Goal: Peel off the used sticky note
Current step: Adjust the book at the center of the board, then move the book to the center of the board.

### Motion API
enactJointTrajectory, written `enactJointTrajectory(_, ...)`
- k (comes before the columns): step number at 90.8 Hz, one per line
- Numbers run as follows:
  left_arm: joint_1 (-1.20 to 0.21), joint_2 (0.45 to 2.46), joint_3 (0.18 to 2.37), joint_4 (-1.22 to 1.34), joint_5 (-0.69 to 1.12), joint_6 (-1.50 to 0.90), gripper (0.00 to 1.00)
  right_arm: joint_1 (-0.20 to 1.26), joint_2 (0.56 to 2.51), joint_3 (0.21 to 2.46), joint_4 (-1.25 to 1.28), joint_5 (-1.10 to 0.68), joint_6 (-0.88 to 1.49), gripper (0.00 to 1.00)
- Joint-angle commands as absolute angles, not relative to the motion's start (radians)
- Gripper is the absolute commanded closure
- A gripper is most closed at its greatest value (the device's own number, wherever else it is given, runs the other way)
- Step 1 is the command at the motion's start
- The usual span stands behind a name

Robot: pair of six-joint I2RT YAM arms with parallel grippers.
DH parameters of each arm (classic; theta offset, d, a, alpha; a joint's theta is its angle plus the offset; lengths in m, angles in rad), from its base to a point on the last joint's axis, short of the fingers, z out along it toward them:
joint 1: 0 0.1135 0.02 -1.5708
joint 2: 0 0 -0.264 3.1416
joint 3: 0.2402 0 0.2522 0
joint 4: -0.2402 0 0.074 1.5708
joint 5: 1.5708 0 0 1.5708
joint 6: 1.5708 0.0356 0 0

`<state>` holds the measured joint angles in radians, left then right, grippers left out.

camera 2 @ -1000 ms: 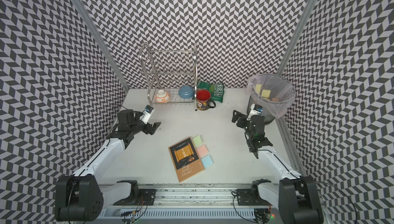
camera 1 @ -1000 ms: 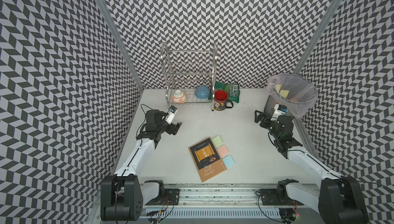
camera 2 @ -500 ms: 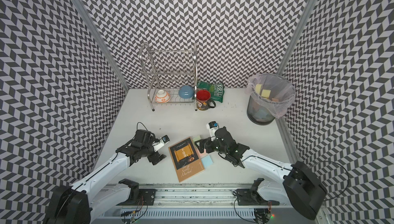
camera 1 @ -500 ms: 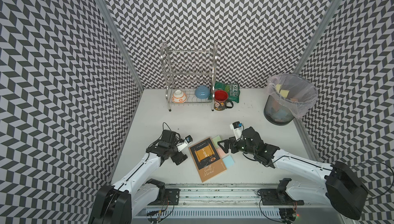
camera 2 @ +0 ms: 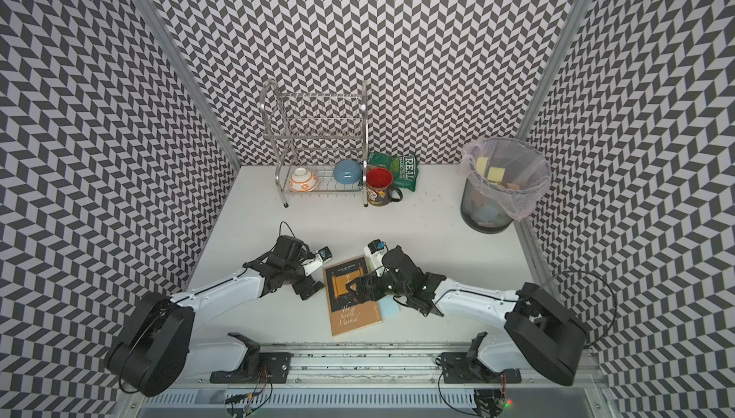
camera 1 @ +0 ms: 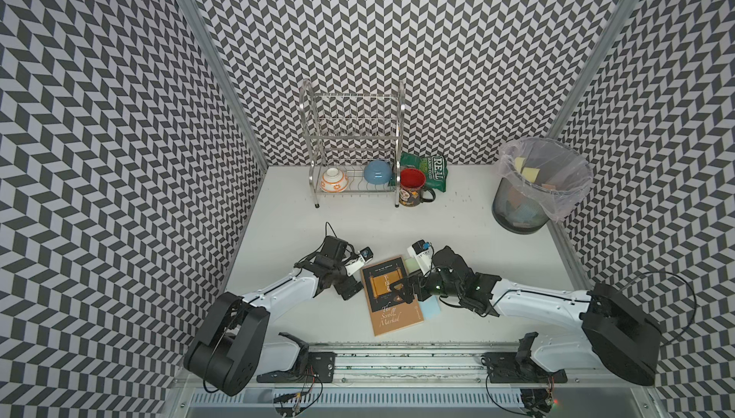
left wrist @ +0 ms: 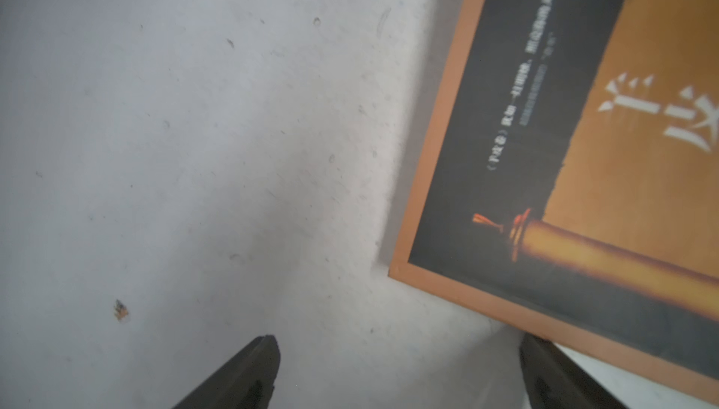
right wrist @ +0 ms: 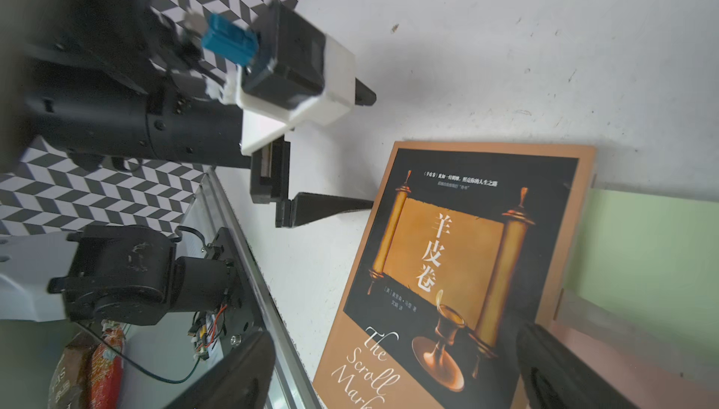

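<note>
1. We count one book (camera 1: 391,308).
2. We count three sticky notes beside it: a green note (right wrist: 653,239), a pink note (right wrist: 669,360), a blue note (camera 1: 430,309).
3. We see two bowls in one dish rack (camera 1: 398,145): a patterned bowl (camera 1: 335,180) and a blue bowl (camera 1: 378,174).
4. We find one mug (camera 1: 412,187), one green bag (camera 1: 431,169), one bin (camera 1: 517,213).
5. We count two arms: left arm (camera 1: 274,294), right arm (camera 1: 533,304).

White links (camera 1: 274,294), black joints (camera 1: 222,350), thin black cables (camera 1: 693,304), tapered black left end effector (left wrist: 397,348)

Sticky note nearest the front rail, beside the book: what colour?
Light blue; the sticky note shows best in a top view.
</note>
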<state>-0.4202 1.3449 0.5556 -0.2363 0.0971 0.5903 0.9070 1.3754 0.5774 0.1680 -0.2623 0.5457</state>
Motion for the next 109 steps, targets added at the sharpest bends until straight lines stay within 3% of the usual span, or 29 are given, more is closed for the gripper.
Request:
enactJointTrajectory(1,-0.428,1.423,0.577,-0.2,0.039,0.557,0.01,0.912,1.41,0.586,0.218,-0.242,0.575,0.0)
enactJointTrajectory(26,-0.428,1.499,0.643,-0.208,0.037,0.525,0.02,0.914,1.412,0.585,0.132,-0.116,0.628,0.0)
enactJointTrajectory(49,-0.433,1.38,0.599,-0.307,0.105,0.581,0.02,0.916,1.346,0.524,0.145,-0.137,0.678,0.0)
enactJointTrajectory(92,-0.469,1.234,0.558,-0.372,0.148,0.623,0.02,0.918,1.388,0.62,0.078,-0.11,0.692,0.0)
enactJointTrajectory(109,-0.496,1.24,0.518,-0.332,0.114,0.606,0.04,0.939,1.379,0.62,0.029,-0.099,0.707,0.07)
